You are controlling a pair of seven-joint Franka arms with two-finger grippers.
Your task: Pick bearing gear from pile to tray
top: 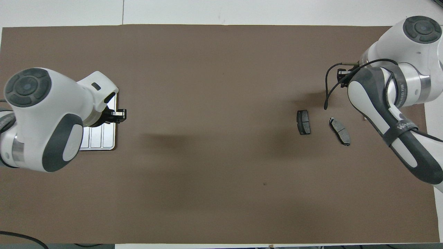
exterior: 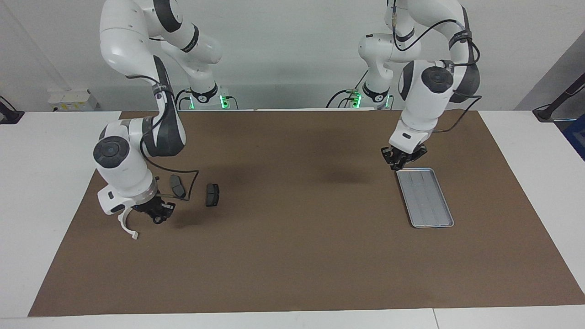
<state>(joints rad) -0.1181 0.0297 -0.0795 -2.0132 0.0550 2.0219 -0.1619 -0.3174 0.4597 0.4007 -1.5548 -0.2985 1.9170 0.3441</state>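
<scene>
The white desk is carrying a wide brown mat, and both arms are reaching out over it. The tray is lying flat with its long axis and its ribs running away from the robots. Its bare ribbed floor is showing, and the middle of its right edge is sitting under the left pincer. That pincer is hanging a little open; I cannot tell whether a bearing gear is sitting between its tips. Two dark brake pads are lying close to the right pincer, on its side toward the left arm's end, apart from each other, long axes pointing roughly away from the robots. The right pincer is hovering over the mat; I cannot tell how wide it is standing.
</scene>
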